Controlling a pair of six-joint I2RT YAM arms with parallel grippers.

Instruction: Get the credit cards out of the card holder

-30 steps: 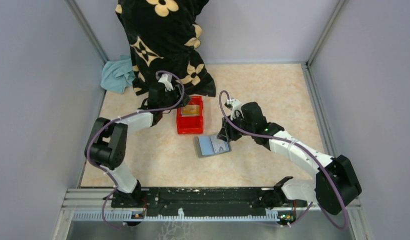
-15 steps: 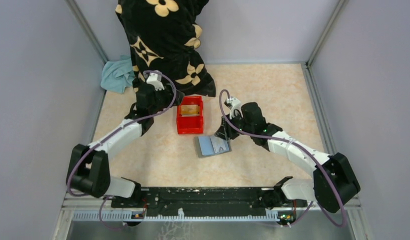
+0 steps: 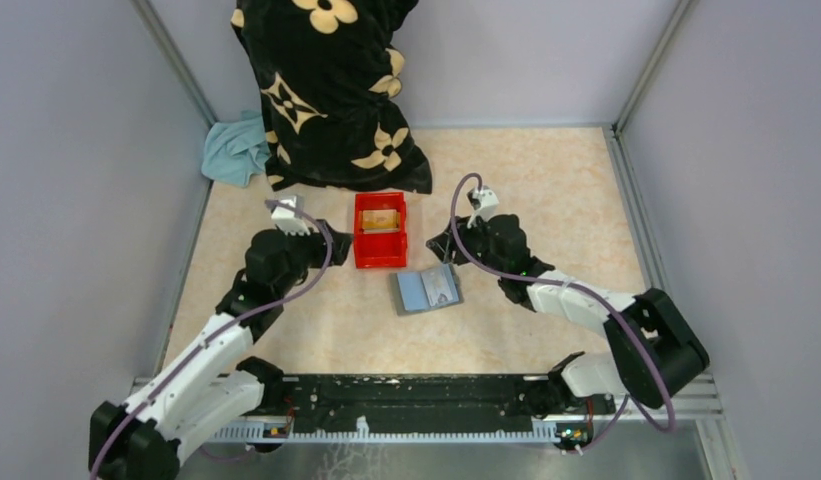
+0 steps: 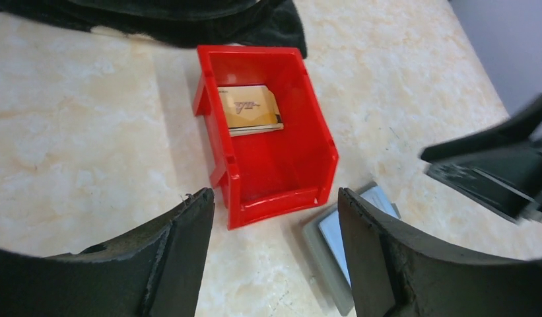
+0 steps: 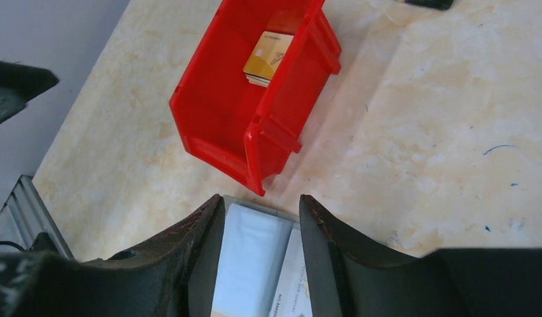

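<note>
The card holder point(image 3: 426, 291) lies open and flat on the table, grey with a blue-grey inside. A silver-grey credit card point(image 5: 294, 284) sits in its right pocket. A tan-gold credit card point(image 3: 382, 219) lies on top of others in the red bin point(image 3: 380, 258). My left gripper point(image 3: 321, 248) is open and empty, left of the bin. In the left wrist view my left gripper point(image 4: 274, 198) faces the bin point(image 4: 321, 152), the cards point(image 4: 249, 109) and the holder point(image 4: 334, 241). My right gripper point(image 3: 444, 248) is open and empty. In its own view my right gripper point(image 5: 261, 199) hovers over the holder point(image 5: 251, 254).
A black cloth with cream flowers point(image 3: 326, 90) and a teal cloth point(image 3: 236, 150) lie at the back left. Grey walls close in both sides and the back. The red bin also shows in the right wrist view point(image 5: 208, 119), holding the gold card point(image 5: 268, 56).
My left arm has pulled back from the bin's back left corner to its left side. My right gripper has come off the holder's right edge and moved slightly farther back.
</note>
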